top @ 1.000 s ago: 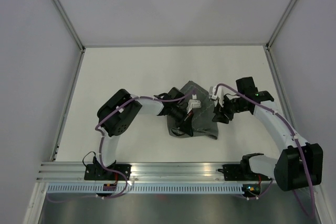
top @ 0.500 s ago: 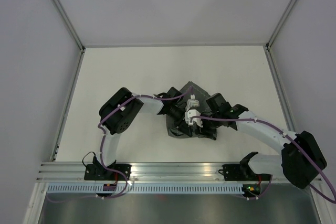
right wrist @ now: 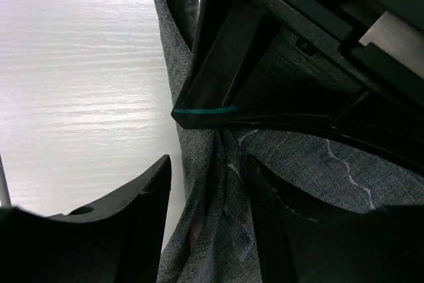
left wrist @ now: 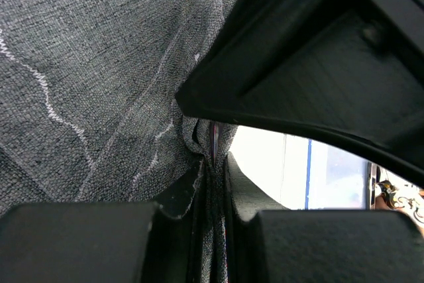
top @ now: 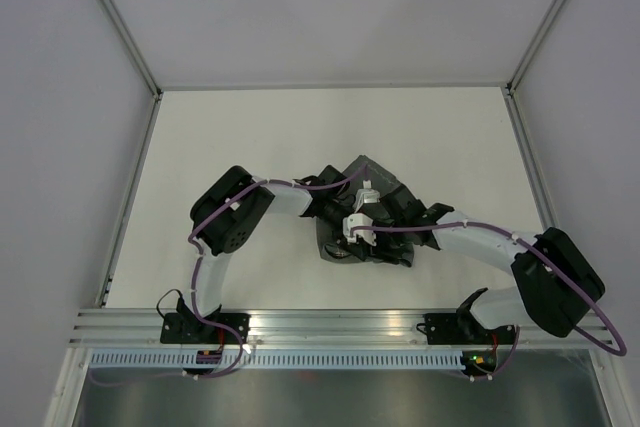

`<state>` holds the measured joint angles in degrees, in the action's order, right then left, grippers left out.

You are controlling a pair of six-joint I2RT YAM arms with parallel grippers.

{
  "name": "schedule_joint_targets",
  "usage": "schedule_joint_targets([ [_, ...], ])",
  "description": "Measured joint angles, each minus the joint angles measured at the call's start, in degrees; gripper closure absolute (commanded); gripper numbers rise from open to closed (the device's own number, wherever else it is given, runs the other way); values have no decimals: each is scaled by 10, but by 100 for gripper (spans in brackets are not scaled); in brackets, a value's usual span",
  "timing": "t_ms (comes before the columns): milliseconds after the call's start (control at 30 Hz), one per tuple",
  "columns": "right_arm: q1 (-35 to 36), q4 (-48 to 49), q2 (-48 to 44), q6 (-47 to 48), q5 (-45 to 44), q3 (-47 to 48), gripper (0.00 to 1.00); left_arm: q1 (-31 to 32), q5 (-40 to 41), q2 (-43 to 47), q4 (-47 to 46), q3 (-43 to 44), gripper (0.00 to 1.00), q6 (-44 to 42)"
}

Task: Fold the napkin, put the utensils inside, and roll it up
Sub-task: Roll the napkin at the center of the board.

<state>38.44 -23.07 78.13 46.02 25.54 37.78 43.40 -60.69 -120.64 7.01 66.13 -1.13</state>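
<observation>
The white desk (top: pixel 220 147) fills the middle of the overhead view, walled by pale panels, and both arms reach in from the near edge to meet over its centre. There lies the napkin (top: pixel 368 172), a dark grey cloth lying mostly flat but pinched up into a ridge at the hands, its far corner poking out beyond the two wrists and its near edge showing beneath them. The left hand (left wrist: pixel 209 210) is squeezed almost together, with a standing crease of the cloth pinched between its two fingers. The right hand (right wrist: pixel 209 164) sits just beside it, so close that each wrist camera is half blocked by the other's black body. Its fingers stand moderately apart, straddling a ridge of the fabric, and the bare desk shows pale to one side. A lighter wavy stitched line (left wrist: pixel 40 84) runs across the weave. A thin pinkish sliver (left wrist: pixel 213 140) peeps out of the crease above the left fingers, too little of it to tell what it is.
</observation>
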Motion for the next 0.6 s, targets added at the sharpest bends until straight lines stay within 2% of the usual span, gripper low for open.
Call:
schedule_joint_targets([
  [167, 0, 17, 15, -17, -17, -3, 56, -1, -1, -1, 2, 2, 98, 1],
  [300, 0, 18, 24, -30, -16, -3, 57, -1, -1, -1, 2, 2, 98, 2],
  [367, -3, 16, 29, -34, -12, 0, 61, -2, 0, -1, 2, 2, 98, 2],
  [433, -11, 5, 40, -36, 2, 10, 71, -2, 0, -1, 2, 2, 98, 3],
  [600, -54, -53, 93, -34, 64, 61, 77, -7, 0, -2, 2, 3, 98, 6],
])
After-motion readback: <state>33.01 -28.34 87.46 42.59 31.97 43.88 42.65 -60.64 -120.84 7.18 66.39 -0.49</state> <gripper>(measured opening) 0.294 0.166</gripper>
